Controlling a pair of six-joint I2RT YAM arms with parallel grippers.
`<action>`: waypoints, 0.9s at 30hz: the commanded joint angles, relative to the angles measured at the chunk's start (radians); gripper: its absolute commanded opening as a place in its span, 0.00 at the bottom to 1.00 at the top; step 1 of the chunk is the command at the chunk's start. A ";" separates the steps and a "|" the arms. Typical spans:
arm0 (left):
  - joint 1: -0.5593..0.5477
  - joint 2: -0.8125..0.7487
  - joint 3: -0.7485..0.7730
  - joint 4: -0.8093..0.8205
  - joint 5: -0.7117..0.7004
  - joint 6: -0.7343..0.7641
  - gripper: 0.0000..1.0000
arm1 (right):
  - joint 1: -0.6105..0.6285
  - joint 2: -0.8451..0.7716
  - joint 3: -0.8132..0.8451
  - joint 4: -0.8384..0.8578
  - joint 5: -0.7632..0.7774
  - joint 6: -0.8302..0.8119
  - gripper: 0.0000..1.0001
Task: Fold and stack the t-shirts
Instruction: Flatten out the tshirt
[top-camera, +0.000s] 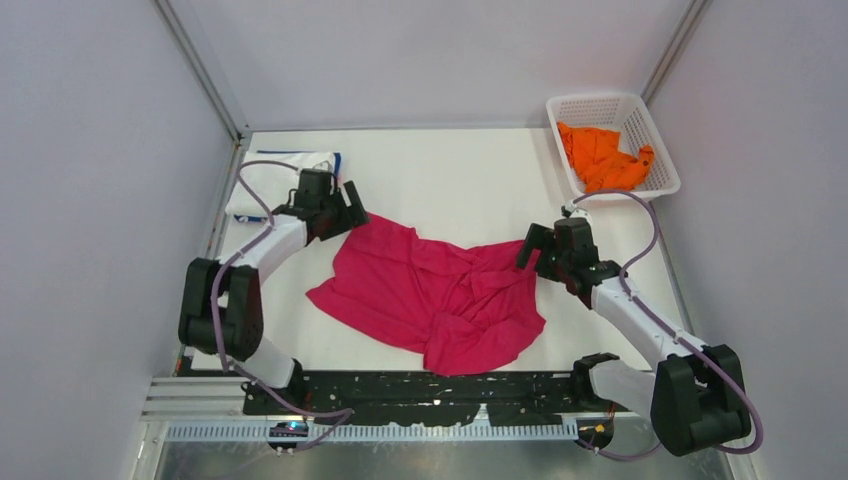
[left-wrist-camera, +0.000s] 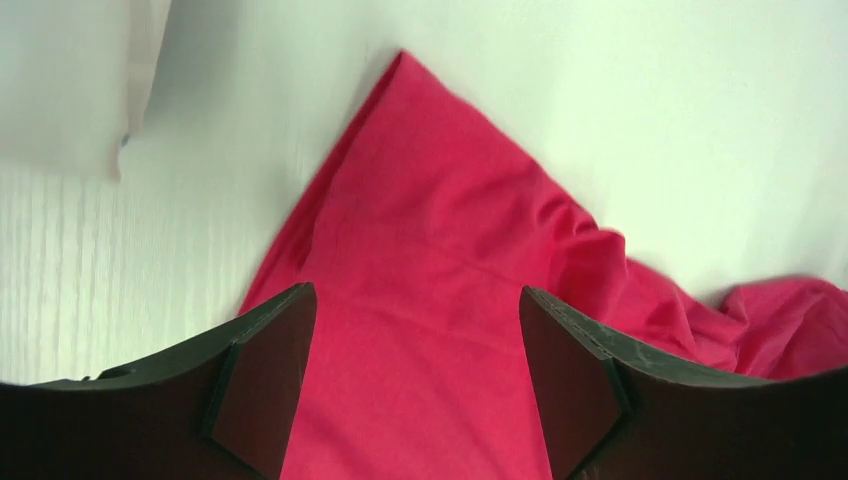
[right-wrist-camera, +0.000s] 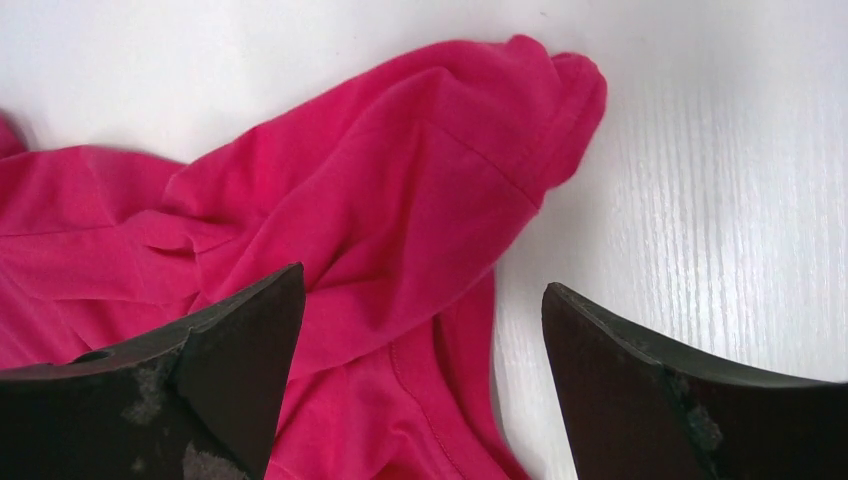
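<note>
Left gripper (left-wrist-camera: 415, 300) spread, holding nothing, poised over far-left corner of magenta t-shirt (top-camera: 430, 295); right gripper (right-wrist-camera: 425, 280) spread, empty, at far-right sleeve. Crumpled on tabletop (top-camera: 450, 175), long axis running left-right between arms.

White plastic lattice basket (top-camera: 598, 108) upper right of frame, at far-right corner of white table (top-camera: 450, 180). Tabletop shows faint wood grain in wrist views, right side (right-wrist-camera: 720, 200). Grey wall panels (top-camera: 90, 200) left, back & right. Black base plate (top-camera: 430, 395) along btm edge, w/ slotted white strip (top-camera: 400, 432) just below it.
</note>
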 joint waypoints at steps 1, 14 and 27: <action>0.015 0.165 0.140 0.043 0.027 0.052 0.76 | -0.015 -0.058 -0.040 0.035 0.068 0.056 0.95; 0.014 0.424 0.321 0.013 0.135 0.077 0.60 | -0.079 0.191 0.010 0.174 -0.011 0.126 0.98; -0.088 0.439 0.421 -0.292 -0.037 0.079 0.50 | -0.073 0.360 0.088 0.251 -0.118 0.144 0.90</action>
